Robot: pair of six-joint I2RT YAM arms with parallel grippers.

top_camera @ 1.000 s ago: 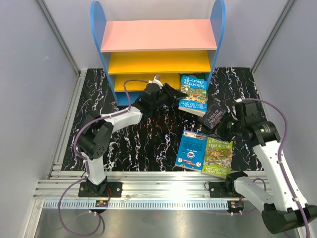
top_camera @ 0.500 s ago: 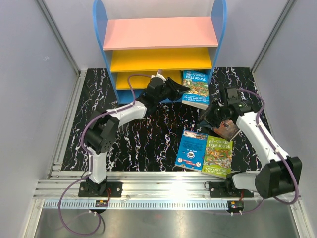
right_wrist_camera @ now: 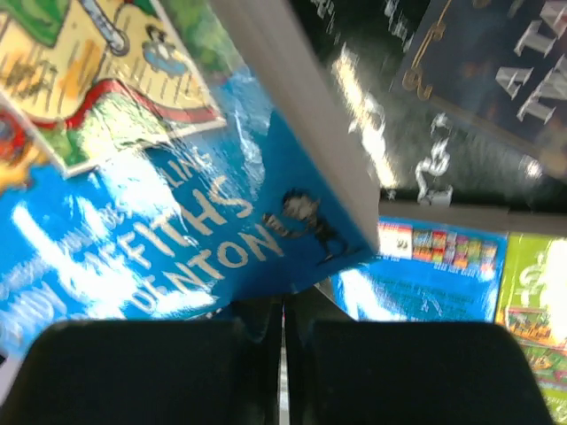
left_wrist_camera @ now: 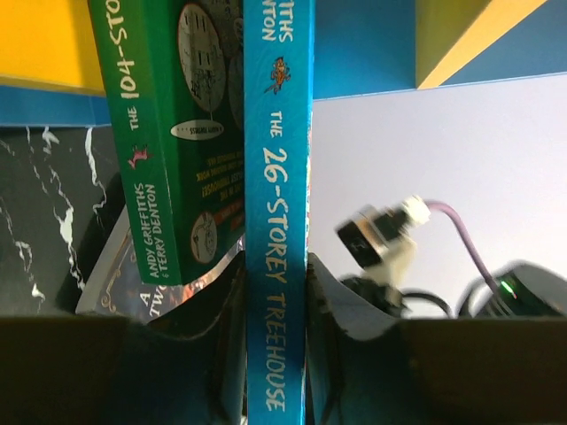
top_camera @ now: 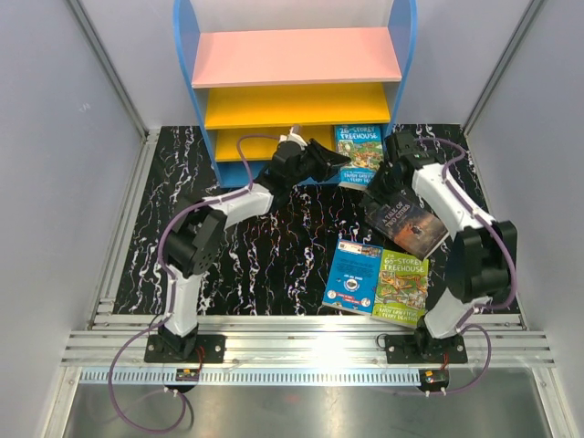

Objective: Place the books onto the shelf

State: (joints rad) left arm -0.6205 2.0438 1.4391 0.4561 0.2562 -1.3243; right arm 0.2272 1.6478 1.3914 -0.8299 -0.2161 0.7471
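Observation:
The blue "26-Storey Treehouse" book is held flat at the shelf's lower right corner. My left gripper has its fingers around its spine. A green "104-Storey" book lies right beneath it. My right gripper is shut and empty, its fingertips just under the blue cover. The dark "A Tale of Two Cities" book lies flat on the mat, apart from both grippers.
A blue book and a lime-green "65-Storey Treehouse" book lie side by side near the mat's front edge. Grey walls close in both sides. The right arm's elbow hangs over the mat's right part.
My right gripper swung up-left to the blue book. My left gripper carried the blue book closer to the shelf.

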